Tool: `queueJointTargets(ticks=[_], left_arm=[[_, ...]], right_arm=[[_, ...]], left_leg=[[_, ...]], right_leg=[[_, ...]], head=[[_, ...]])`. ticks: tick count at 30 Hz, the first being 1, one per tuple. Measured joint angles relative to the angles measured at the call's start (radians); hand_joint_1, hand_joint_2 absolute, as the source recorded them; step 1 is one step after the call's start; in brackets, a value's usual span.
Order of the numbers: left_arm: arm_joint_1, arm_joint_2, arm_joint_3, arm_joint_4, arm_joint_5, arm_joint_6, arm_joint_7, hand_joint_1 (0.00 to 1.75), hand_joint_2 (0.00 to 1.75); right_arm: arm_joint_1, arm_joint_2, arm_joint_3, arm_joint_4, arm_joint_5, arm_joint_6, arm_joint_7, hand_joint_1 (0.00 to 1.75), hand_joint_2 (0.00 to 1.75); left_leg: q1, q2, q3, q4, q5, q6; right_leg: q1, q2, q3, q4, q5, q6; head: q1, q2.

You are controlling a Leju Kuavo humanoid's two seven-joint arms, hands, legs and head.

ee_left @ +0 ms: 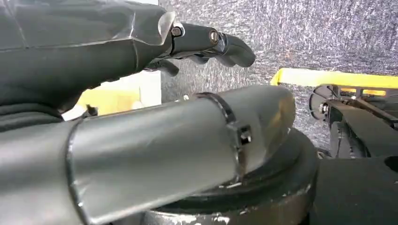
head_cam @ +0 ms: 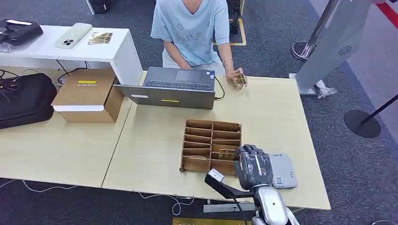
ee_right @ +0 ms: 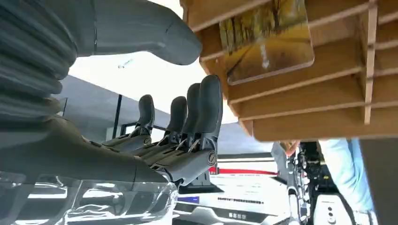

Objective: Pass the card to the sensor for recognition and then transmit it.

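A yellow-toned card (head_cam: pixel 226 153) stands in a near slot of the wooden slotted rack (head_cam: pixel 211 127) on the table; the right wrist view shows the card (ee_right: pixel 265 40) close up in the rack (ee_right: pixel 305 108). My right hand (head_cam: pixel 253 166) hovers just right of the rack's near corner, its fingers (ee_right: pixel 187 122) and thumb apart and short of the card, holding nothing. The grey sensor pad (head_cam: pixel 283 171) lies flat just right of that hand. My left hand (ee_left: pixel 206 42) hangs low beside my body with its fingers stretched out and nothing in them.
A person in a light blue shirt (head_cam: pixel 190 28) sits across the table behind an open laptop (head_cam: pixel 176 86), holding another card (head_cam: pixel 240 79). A cardboard box (head_cam: pixel 89 93) and a black bag (head_cam: pixel 23 98) sit on the left table. A grey kiosk stand (head_cam: pixel 328 42) rises at back right.
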Motion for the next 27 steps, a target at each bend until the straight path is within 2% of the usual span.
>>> queueJointTargets(ticks=[6,8,11,12,16,27], left_arm=[[0.000,-0.002,0.018,0.000,0.005,0.008,-0.003,0.00,0.00],[0.000,-0.004,0.022,0.000,0.006,0.010,-0.004,0.00,0.00],[0.000,-0.006,0.023,0.000,0.006,0.012,-0.005,0.00,0.00],[0.000,-0.008,0.024,0.000,0.007,0.012,-0.006,0.00,0.00],[0.000,-0.008,0.024,0.000,0.010,0.010,-0.009,0.00,0.00],[-0.001,-0.008,0.042,0.003,0.023,0.006,-0.009,0.00,0.00]], right_arm=[[0.020,-0.004,-0.022,-0.062,0.002,-0.021,-0.002,0.75,1.75],[0.022,-0.004,-0.023,-0.078,0.005,-0.021,-0.005,0.80,1.75],[0.021,-0.004,-0.023,-0.085,0.006,-0.018,-0.018,0.75,1.75],[0.019,-0.004,-0.023,-0.084,0.006,-0.015,-0.025,0.79,1.75],[0.002,-0.004,-0.013,-0.070,0.004,0.000,-0.043,0.86,1.75],[-0.068,-0.004,0.022,0.023,-0.021,0.005,-0.071,0.86,1.75]], left_leg=[[0.000,0.000,0.000,0.000,0.000,0.000],[0.000,0.000,0.000,0.000,0.000,0.000],[0.000,0.000,0.000,0.000,0.000,0.000],[0.000,0.000,0.000,0.000,0.000,0.000],[0.000,0.000,0.000,0.000,0.000,0.000],[0.000,0.000,0.000,0.000,0.000,0.000]], right_leg=[[0.000,0.000,0.000,0.000,0.000,0.000],[0.000,0.000,0.000,0.000,0.000,0.000],[0.000,0.000,0.000,0.000,0.000,0.000],[0.000,0.000,0.000,0.000,0.000,0.000],[0.000,0.000,0.000,0.000,0.000,0.000],[0.000,0.000,0.000,0.000,0.000,0.000]], head=[[0.000,0.000],[0.000,0.000],[0.000,0.000],[0.000,0.000],[0.000,0.000],[0.000,0.000]])
